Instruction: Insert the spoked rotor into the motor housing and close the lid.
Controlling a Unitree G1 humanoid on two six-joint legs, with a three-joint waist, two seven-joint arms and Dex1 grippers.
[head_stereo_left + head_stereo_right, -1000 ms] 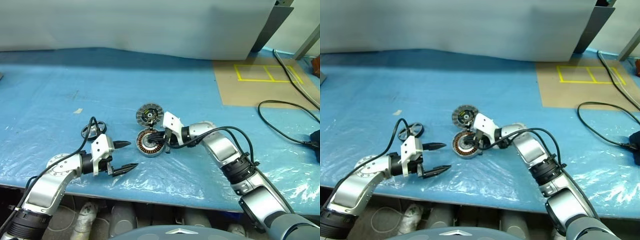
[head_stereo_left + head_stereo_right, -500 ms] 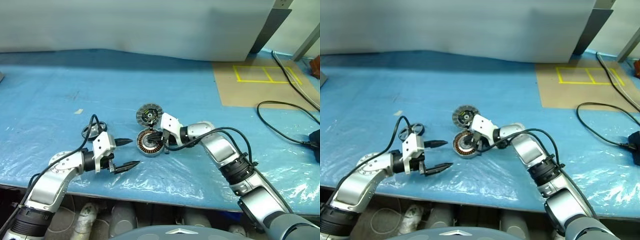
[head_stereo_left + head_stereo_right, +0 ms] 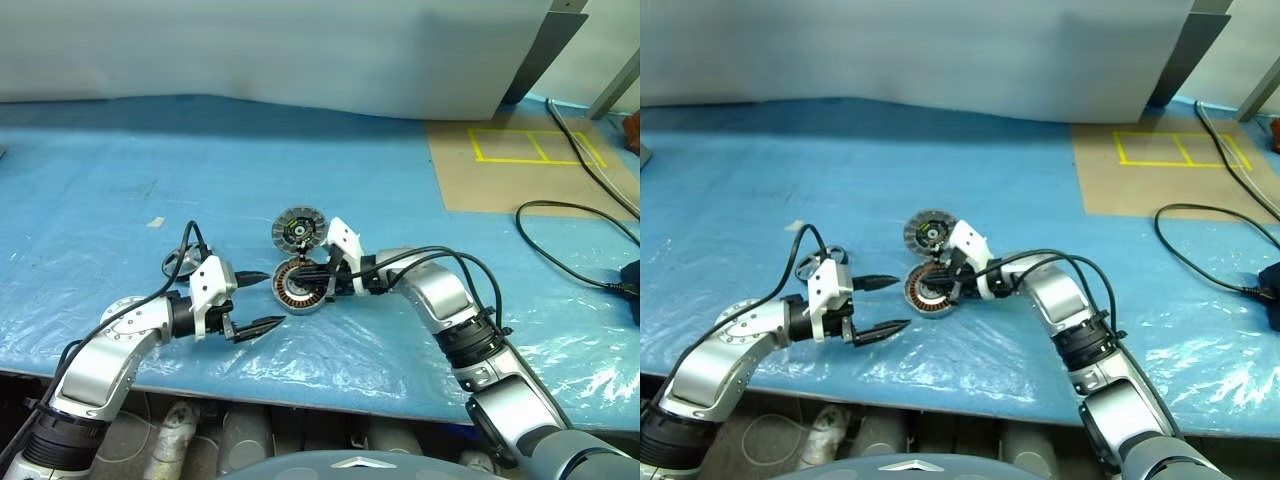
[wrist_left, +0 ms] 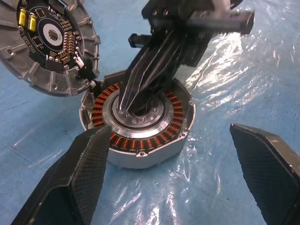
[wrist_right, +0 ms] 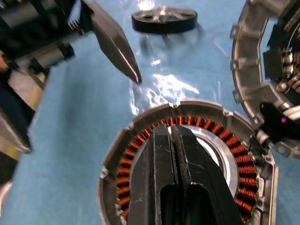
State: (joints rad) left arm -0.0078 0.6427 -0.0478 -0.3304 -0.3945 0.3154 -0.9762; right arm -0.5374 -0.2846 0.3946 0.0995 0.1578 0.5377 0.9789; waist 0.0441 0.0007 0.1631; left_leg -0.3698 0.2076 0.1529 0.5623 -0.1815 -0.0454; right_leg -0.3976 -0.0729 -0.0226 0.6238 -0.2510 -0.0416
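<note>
The motor housing (image 3: 297,287), a silver puck with a ring of copper windings, lies face up mid-table. Its round lid (image 3: 297,231) lies open just behind it, circuit board showing, touching the housing's rim (image 4: 89,86). My right gripper (image 3: 306,278) is shut, empty, with its tips held over the housing's grey centre (image 5: 171,129). My left gripper (image 3: 268,300) stands open just left of the housing, and its fingers (image 4: 82,176) flank the housing without touching it. The spoked rotor (image 5: 164,18), a black wheel, lies flat on the table behind my left gripper (image 3: 898,303).
The table is covered in wrinkled blue plastic sheet (image 3: 400,190), with its front edge close under both arms. A brown board with yellow tape squares (image 3: 525,150) and a black cable (image 3: 570,215) lie at the far right. A scrap of tape (image 3: 155,222) lies at the left.
My right wrist has rolled a little while its shut tips stay over the housing's centre. The left gripper stays open in about the same place.
</note>
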